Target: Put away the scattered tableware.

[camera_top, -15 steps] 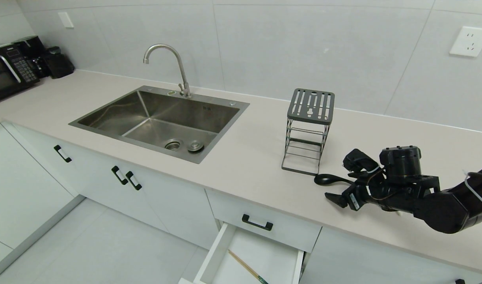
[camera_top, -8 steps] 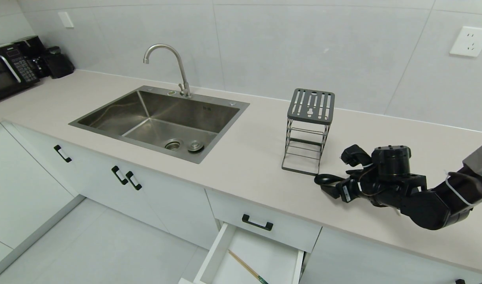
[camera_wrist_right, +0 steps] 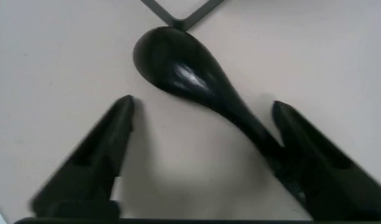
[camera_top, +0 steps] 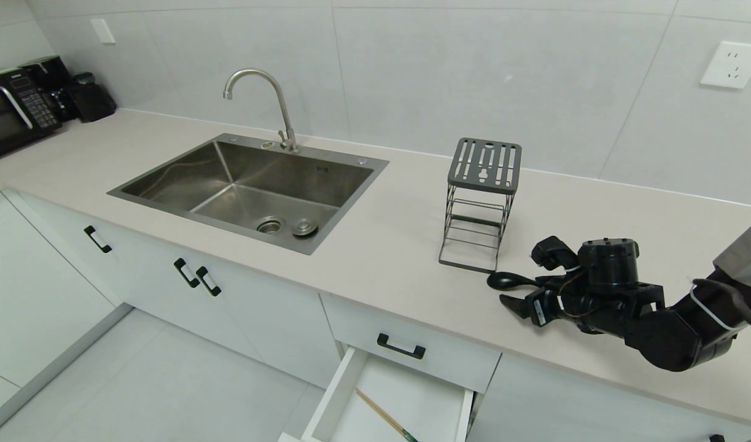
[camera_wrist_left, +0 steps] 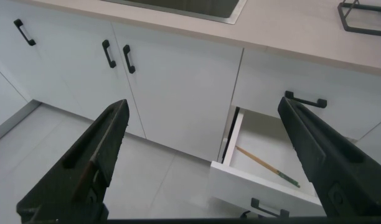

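While between spread fingers (camera_wrist_right: pixel 97 149) of right hand (camera_wrist_right: pixel 202 107), glossy black spoon (camera_wrist_right: pixel 181 68); oval-bowled.

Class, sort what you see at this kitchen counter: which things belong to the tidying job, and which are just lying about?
Part of the job: black spoon, right gripper, open drawer, chopstick inside it.
Just lying about: wire rack, sink, faucet, microwave.

Right hand (camera_top: pixel 526 277) splayed astride black spoon (camera_top: pixel 501 281) beside rack (camera_top: pixel 483 164).

Right pincer (camera_top: pixel 525 277) and left pincer (camera_wrist_left: pixel 203 109), both splayed wide.
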`<state>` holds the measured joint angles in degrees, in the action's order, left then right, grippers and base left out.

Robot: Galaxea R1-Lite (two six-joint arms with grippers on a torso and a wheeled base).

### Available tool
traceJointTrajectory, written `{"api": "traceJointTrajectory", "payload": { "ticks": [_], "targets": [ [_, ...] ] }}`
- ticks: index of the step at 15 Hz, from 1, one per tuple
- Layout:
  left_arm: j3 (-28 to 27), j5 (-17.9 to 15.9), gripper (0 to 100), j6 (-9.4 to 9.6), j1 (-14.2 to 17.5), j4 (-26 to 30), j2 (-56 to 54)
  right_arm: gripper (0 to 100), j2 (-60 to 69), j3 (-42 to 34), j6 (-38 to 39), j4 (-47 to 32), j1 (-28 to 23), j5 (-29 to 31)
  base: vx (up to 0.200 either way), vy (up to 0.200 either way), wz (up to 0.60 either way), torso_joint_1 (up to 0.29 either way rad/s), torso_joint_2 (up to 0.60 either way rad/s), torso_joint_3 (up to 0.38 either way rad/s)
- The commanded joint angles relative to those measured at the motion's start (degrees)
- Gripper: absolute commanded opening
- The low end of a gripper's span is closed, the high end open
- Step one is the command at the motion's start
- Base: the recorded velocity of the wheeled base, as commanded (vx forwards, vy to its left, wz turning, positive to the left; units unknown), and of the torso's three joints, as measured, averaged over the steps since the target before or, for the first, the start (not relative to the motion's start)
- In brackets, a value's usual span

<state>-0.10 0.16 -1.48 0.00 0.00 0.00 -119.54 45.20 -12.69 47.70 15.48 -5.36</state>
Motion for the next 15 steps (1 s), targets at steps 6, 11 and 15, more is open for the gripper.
{"api": "traceJointTrajectory", "payload": {
  "ticks": [6, 11, 15],
  "targets": [
    [0.0, 0.0, 100, -0.02, 0.0, 0.0, 0.0, 0, 5.9, -3.3, -6.5, -0.2, 0.7, -1.1, 0.000, 0.000, 0.00, 0.000, 0.00, 0.000],
    [0.0, 0.0, 100, -0.02, 0.0, 0.0, 0.0, 0, 14.8, -5.5, -10.9, -0.3, 8.8, -4.7, 0.000, 0.000, 0.00, 0.000, 0.00, 0.000],
    [0.0, 0.0, 100, -0.02, 0.0, 0.0, 0.0, 0, 15.7, -7.8, -11.3, -0.2, 12.9, -4.5, 0.000, 0.000, 0.00, 0.000, 0.00, 0.000]
  ]
}}
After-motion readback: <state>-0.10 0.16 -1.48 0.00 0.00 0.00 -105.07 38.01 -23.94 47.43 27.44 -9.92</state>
